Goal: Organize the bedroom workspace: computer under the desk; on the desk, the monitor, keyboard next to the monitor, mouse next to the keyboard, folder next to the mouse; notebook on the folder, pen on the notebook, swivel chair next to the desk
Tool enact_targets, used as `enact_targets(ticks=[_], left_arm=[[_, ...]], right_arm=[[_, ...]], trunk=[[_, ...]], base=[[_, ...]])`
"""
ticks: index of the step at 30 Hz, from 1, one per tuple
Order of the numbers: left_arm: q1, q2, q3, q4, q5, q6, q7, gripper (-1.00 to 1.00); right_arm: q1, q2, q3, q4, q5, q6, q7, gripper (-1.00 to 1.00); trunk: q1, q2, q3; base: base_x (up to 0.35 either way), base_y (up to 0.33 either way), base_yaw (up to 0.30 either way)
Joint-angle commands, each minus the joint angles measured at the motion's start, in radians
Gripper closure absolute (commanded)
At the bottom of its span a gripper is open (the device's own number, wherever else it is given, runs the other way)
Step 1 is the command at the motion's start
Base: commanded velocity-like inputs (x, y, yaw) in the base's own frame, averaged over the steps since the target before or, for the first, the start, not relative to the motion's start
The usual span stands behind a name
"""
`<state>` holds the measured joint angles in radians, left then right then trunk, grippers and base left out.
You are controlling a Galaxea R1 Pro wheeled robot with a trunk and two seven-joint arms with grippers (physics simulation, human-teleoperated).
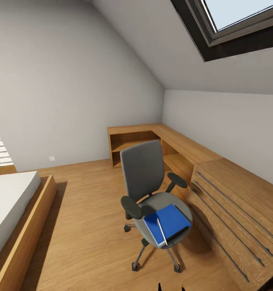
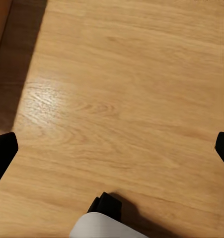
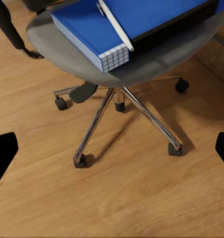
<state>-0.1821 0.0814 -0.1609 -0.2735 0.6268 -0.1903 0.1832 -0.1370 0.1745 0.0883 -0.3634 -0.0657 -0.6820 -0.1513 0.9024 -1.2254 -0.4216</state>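
Folder (image 1: 169, 223), bright blue with white page edges, lies on the grey seat of the swivel chair (image 1: 146, 182), and a slim white pen (image 1: 161, 230) lies across its top; under the folder a dark slab shows, maybe the notebook, but I cannot tell for sure. In the right wrist view the right gripper (image 3: 112, 148) hangs above the wooden floor (image 3: 112, 198) with its two black fingertips (image 3: 3, 151) set wide apart and nothing between them; the folder (image 3: 92, 34) and pen (image 3: 114, 25) sit close ahead, above the chair's metal wheeled base (image 3: 121, 114). The left gripper (image 2: 112, 148) is also spread wide and empty, pointing down at bare floor (image 2: 121, 89). Free floor lies to the left of the chair, as far as the wooden bed frame (image 1: 27, 238). On the right, a light wooden chest (image 1: 237, 214) with long bar handles stands just beside the seat. Farther back, a low wooden corner shelf (image 1: 152, 139) runs along the walls, under a sloped ceiling with a skylight (image 1: 241, 20).
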Motion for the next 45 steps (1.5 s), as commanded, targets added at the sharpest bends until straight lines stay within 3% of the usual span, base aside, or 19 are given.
enact_targets(ticks=[1,5,8,9,12,13,16,18,19,21,22,24,27,32,37,45], left_arm=[[0.0,-0.003,-0.008,-0.001,0.007,-0.003,0.006,-1.0],[0.0,-0.015,-0.008,-0.001,0.006,-0.004,0.006,-1.0],[0.0,-0.019,-0.007,-0.004,0.006,-0.035,0.001,-1.0],[0.0,-0.022,-0.008,-0.007,0.005,-0.079,0.0,-1.0],[0.0,-0.036,-0.011,-0.048,0.005,-0.131,0.0,-1.0],[0.0,-0.037,-0.012,-0.067,0.005,-0.133,0.001,-1.0],[0.0,-0.038,-0.014,-0.235,0.004,-0.058,0.011,-1.0],[0.0,-0.034,-0.016,-0.471,0.003,0.138,0.049,-1.0],[0.0,-0.033,-0.016,-0.539,0.003,0.203,0.068,-1.0],[0.005,-0.032,-0.016,-0.811,0.006,0.472,0.178,-1.0],[0.007,-0.033,-0.015,-0.911,0.009,0.567,0.236,-1.0],[0.009,-0.035,-0.014,-1.018,0.013,0.65,0.306,-1.0],[0.01,-0.037,-0.013,-1.093,0.015,0.701,0.354,-1.0],[0.01,-0.037,-0.013,-1.127,0.016,0.722,0.378,-1.0],[0.01,-0.033,-0.011,-1.064,0.01,0.726,0.384,-1.0],[0.01,-0.032,-0.011,-1.043,0.008,0.709,0.383,-1.0]], right_arm=[[-0.006,0.0,0.005,-0.013,-0.007,0.006,-0.009,-1.0],[-0.07,0.0,0.004,-0.068,-0.006,0.135,-0.025,-1.0],[-0.187,0.0,0.002,-0.114,-0.005,0.391,-0.041,-1.0],[-0.259,-0.009,0.001,-0.123,-0.006,0.529,-0.045,-1.0],[-0.377,-0.021,0.001,-0.129,-0.006,0.727,-0.046,-1.0],[-0.397,-0.022,0.001,-0.13,-0.005,0.758,-0.047,-1.0],[-0.475,-0.032,0.001,-0.132,-0.005,0.878,-0.048,-1.0],[-0.513,-0.044,0.0,-0.132,-0.005,0.943,-0.047,-1.0],[-0.518,-0.047,0.0,-0.13,-0.006,0.953,-0.047,-1.0],[-0.531,-0.053,-0.001,-0.113,-0.004,0.975,-0.047,-1.0],[-0.534,-0.056,-0.001,-0.1,-0.005,0.981,-0.047,-1.0],[-0.537,-0.067,-0.002,-0.086,-0.005,0.989,-0.046,-1.0],[-0.538,-0.085,-0.001,-0.076,-0.005,0.994,-0.042,-1.0],[-0.539,-0.097,0.001,-0.071,-0.006,0.997,-0.038,-1.0],[-0.539,-0.101,0.004,-0.065,-0.003,0.999,-0.03,-1.0],[-0.539,-0.102,0.007,-0.015,0.0,0.996,-0.012,-1.0]], trunk=[[0.0,-0.001,-0.001],[0.0,-0.001,-0.001],[0.0,-0.001,-0.001],[0.0,-0.001,-0.001],[0.0,-0.001,-0.001],[0.0,-0.001,-0.001],[0.0,-0.001,-0.001],[0.0,-0.001,-0.001],[0.0,-0.001,-0.001],[0.0,-0.001,-0.001],[0.0,-0.001,-0.001],[0.0,-0.001,-0.001],[0.0,-0.001,-0.001],[0.0,-0.001,-0.001],[0.0,-0.001,-0.001],[0.0,-0.001,-0.001]], base=[[0.0,0.0,0.011],[0.0,0.0,0.005],[0.0,0.0,0.001],[0.0,0.0,0.0],[0.0,0.0,0.0],[0.0,0.0,0.0],[0.0,0.0,0.0],[0.0,0.0,0.0],[0.0,0.0,0.0],[0.0,0.0,0.0],[0.0,0.0,0.0],[0.0,0.0,0.0],[0.0,0.0,0.0],[0.0,0.0,0.0],[0.166,0.0,0.0],[0.287,0.0,0.0]])
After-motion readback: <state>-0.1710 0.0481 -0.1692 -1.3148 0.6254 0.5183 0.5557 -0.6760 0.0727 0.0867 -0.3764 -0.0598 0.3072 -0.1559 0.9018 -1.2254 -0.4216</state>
